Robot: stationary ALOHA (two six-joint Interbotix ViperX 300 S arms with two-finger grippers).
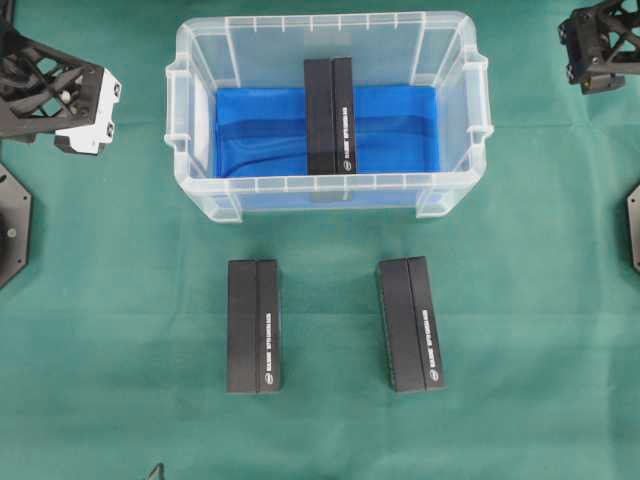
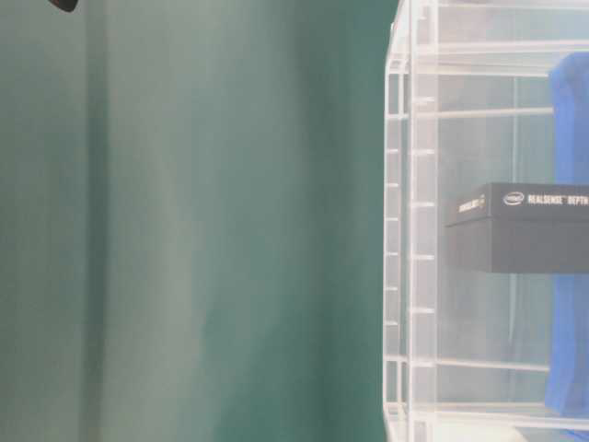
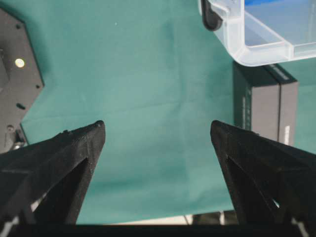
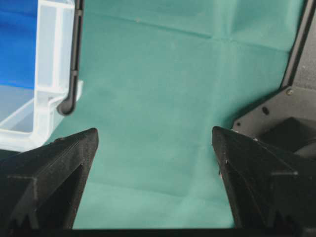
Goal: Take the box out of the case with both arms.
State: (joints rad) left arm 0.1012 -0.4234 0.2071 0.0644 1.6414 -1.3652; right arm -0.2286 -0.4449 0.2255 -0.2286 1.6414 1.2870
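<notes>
The clear case with a blue sheet on its floor stands at the back middle of the green cloth. A black box stands inside it, in the middle, and shows through the wall in the table-level view. My left gripper is open and empty, held above bare cloth at the far left of the overhead view, apart from the case. My right gripper is open and empty at the far right, beside the case's corner.
Two more black boxes lie on the cloth in front of the case, one at the left and one at the right. The left one also shows in the left wrist view. Black arm bases sit at both side edges.
</notes>
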